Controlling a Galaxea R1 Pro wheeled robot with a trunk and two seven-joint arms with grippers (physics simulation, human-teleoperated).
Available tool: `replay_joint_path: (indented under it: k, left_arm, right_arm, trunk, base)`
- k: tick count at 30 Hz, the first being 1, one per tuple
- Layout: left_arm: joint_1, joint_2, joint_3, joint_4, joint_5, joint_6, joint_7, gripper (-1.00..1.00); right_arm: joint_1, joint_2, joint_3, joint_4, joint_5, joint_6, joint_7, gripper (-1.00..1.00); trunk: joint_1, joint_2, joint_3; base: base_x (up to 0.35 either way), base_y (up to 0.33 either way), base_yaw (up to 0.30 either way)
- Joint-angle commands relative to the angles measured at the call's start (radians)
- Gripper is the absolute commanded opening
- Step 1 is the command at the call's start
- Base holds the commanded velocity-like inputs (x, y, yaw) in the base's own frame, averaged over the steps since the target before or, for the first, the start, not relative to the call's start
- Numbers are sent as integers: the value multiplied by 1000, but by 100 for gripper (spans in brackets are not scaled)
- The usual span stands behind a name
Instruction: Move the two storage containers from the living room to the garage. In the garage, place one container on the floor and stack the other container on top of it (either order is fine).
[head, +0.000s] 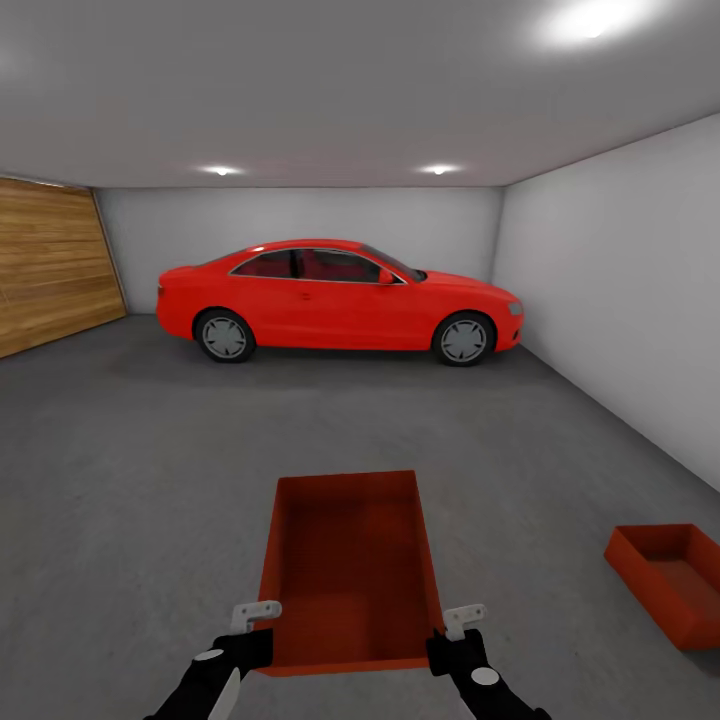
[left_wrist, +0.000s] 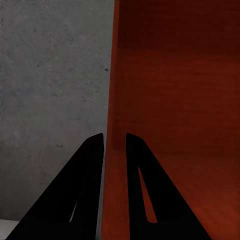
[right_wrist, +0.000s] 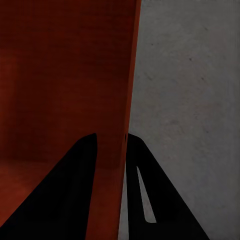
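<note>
both sets of jaws were around thin walls of the same orange-red lidless rectangular bin (head: 350, 570): the left gripper (head: 255, 622) had one finger either side of the bin's left long wall near the corner closest to the robot, and the right gripper (head: 458, 628) did the same on the right long wall. the left wrist view showed black fingers (left_wrist: 85, 190) straddling the wall edge, with concrete on the outer side and bin interior on the other; the right wrist view mirrored that, fingers (right_wrist: 150, 190) over the opposite wall. the gap between each pair looked clearly wider than the wall, so i couldn't tell if either was clamped or loose.

this bin sat low in front of the robot, over the dark grey rough concrete floor (head: 150, 480). couldn't tell if its base was touching the floor or just above it.

second orange-red bin (head: 668, 580), alike, lay on the concrete off to the robot's right, apart from the first one, partly cut off by the frame edge. red car (head: 340, 298) parked at the far wall, wooden plank door (head: 50, 262) at left, pale grey wall (head: 620, 290) at right, so this was the garage.

progress, as judged: both bins already in the garage, one down on the floor. left to do: carry the first bin rightward, line it up over the other, lower it on, release.
</note>
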Motion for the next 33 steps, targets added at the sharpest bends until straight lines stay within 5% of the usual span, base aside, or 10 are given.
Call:
replay_joint_path:
  k: [1,19,33]
  left_arm:
    - [0,-1,8,-4,-20,-73,15,-100]
    - [0,-3,8,-3,-20,-72,15,-100]
    - [0,-2,8,-3,-20,-73,15,-100]
  right_arm:
    - [0,30,16,3,-6,-2,78,-100]
    - [0,30,16,3,-6,-1,78,-100]
    - [0,30,16,3,-6,-1,78,-100]
  trunk:
    - [0,-1,-1]
    - [0,-1,-1]
    - [0,-1,-1]
  base:
    - [0,0,0]
    - [174,0,0]
    - [24,0,0]
